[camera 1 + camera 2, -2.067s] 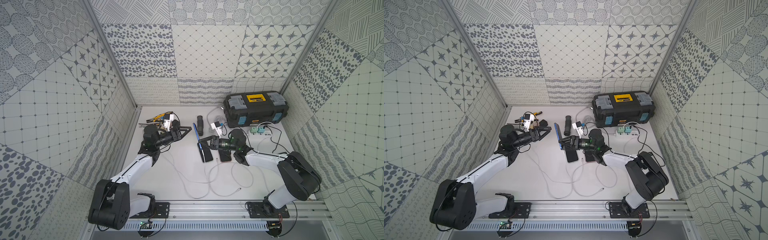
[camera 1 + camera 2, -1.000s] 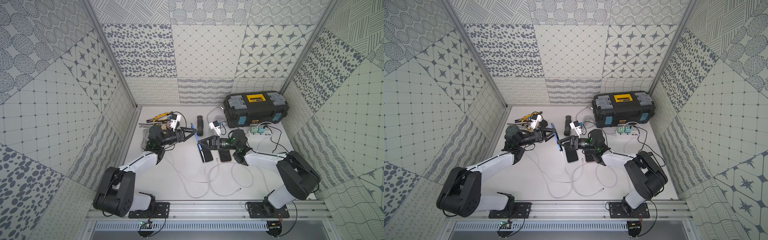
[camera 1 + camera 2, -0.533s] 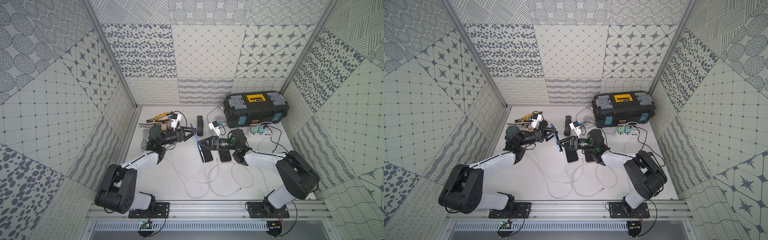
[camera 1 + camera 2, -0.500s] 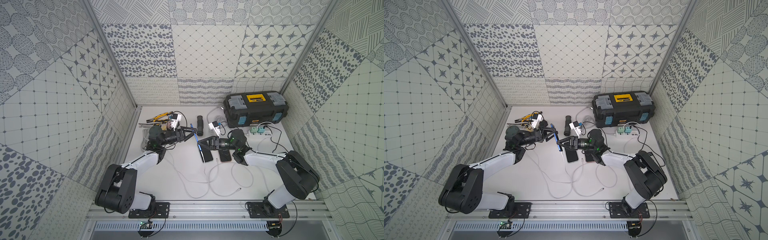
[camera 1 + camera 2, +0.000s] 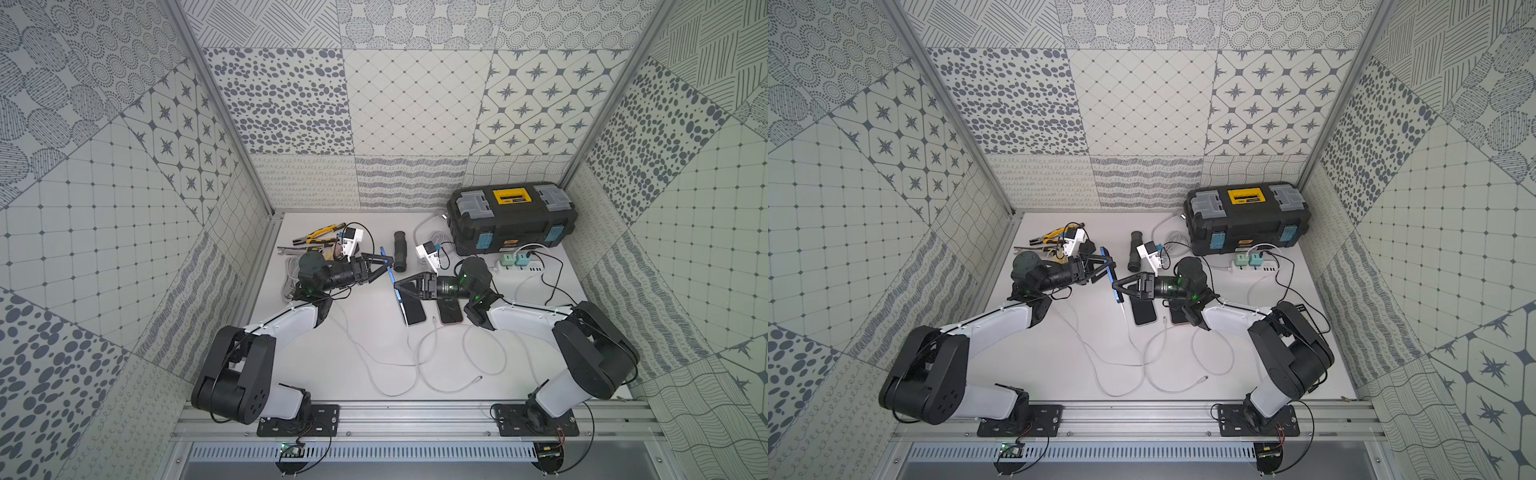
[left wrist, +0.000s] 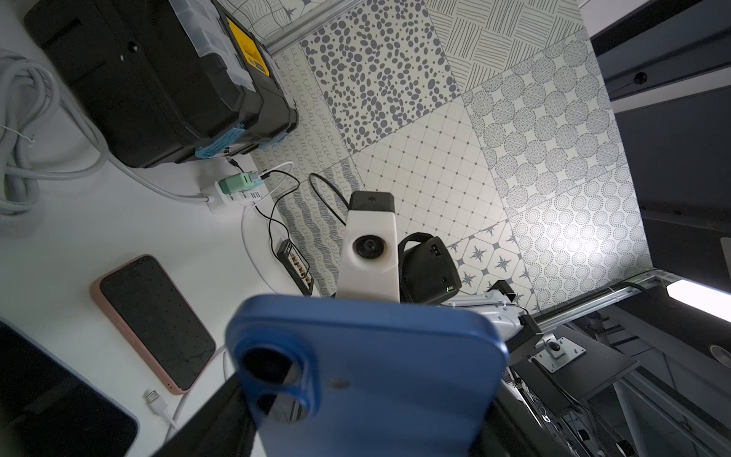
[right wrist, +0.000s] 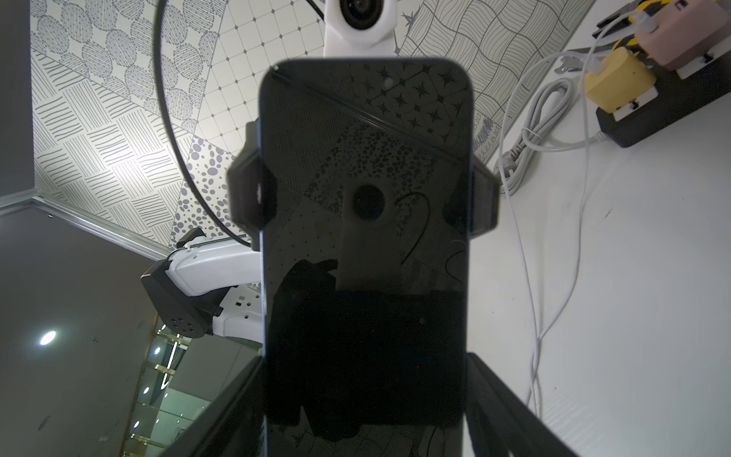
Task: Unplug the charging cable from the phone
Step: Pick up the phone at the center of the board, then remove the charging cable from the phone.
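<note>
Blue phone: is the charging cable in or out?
Plugged in, it seems: in a top view the white cable meets the lower end of the blue phone; the port is too small to see.

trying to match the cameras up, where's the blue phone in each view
In both top views: blue phone seen edge-on, near mid-table.
Left wrist: close up, its blue back and camera lenses face the lens.
Right wrist: close up, its dark screen fills the middle.
Shared landmark: black toolbox, in both top views and the left wrist view; not in the right wrist view.
</note>
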Robot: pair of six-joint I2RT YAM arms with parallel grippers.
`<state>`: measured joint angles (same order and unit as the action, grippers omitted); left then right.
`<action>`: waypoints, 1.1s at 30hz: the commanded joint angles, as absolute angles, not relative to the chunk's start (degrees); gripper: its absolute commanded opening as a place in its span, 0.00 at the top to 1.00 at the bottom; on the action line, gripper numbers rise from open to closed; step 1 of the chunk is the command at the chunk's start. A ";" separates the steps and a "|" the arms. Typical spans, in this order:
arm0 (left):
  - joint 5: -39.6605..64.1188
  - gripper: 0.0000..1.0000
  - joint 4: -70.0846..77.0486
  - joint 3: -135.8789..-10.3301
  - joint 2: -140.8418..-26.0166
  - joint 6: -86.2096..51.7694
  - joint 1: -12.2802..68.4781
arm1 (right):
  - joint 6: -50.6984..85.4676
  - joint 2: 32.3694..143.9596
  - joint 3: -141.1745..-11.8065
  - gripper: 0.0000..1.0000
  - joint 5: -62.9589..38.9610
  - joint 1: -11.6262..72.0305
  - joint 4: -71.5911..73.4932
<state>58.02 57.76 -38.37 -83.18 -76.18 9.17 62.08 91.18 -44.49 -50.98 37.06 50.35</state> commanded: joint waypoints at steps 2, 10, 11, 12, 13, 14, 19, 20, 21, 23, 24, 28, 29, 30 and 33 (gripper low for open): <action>59.25 0.28 62.67 -39.02 -83.49 -75.85 9.26 | 60.15 89.92 -46.16 0.46 -50.30 37.28 50.56; 58.82 0.66 62.29 -39.86 -83.62 -74.78 9.15 | 55.99 85.97 -44.59 0.17 -51.16 37.32 45.50; 58.69 0.72 62.10 -40.02 -83.71 -74.64 9.06 | 55.79 85.51 -44.26 0.15 -51.31 37.27 45.45; 58.63 0.77 61.91 -40.14 -83.75 -74.53 9.05 | 55.54 85.11 -43.87 0.14 -51.51 37.27 45.37; 58.44 0.80 61.95 -40.24 -83.75 -74.41 9.03 | 55.43 84.82 -43.52 0.12 -51.88 37.27 45.29; 58.23 0.84 61.82 -40.32 -83.76 -74.35 8.97 | 55.38 84.62 -43.24 0.11 -52.20 37.29 45.21; 57.52 0.89 61.59 -40.59 -83.27 -74.15 8.53 | 54.54 83.33 -40.57 0.13 -53.19 37.29 46.28; 57.41 0.88 61.35 -40.67 -83.09 -74.20 8.45 | 54.42 83.06 -39.93 0.13 -53.56 37.27 46.79; 57.32 0.87 61.05 -40.73 -82.90 -74.11 8.30 | 54.48 82.87 -39.41 0.14 -54.06 37.27 47.48; 57.10 0.84 60.29 -40.91 -82.59 -73.81 8.10 | 54.66 82.52 -38.16 0.17 -54.78 37.28 48.75; 57.02 0.84 59.79 -41.02 -82.25 -73.53 7.96 | 54.67 82.33 -37.68 0.18 -55.04 37.28 49.12; 56.59 0.84 58.37 -41.22 -81.64 -72.84 7.60 | 54.48 81.68 -35.99 0.25 -55.53 37.35 49.70; 56.40 0.84 58.05 -41.22 -81.51 -72.79 7.48 | 54.37 81.59 -35.69 0.27 -55.59 37.35 49.66; 56.26 0.84 57.77 -41.30 -81.33 -72.69 7.34 | 54.20 81.56 -35.33 0.31 -55.68 37.47 49.69; 56.21 0.84 57.37 -41.46 -81.08 -72.57 7.21 | 53.82 81.79 -34.80 0.37 -56.02 37.95 49.78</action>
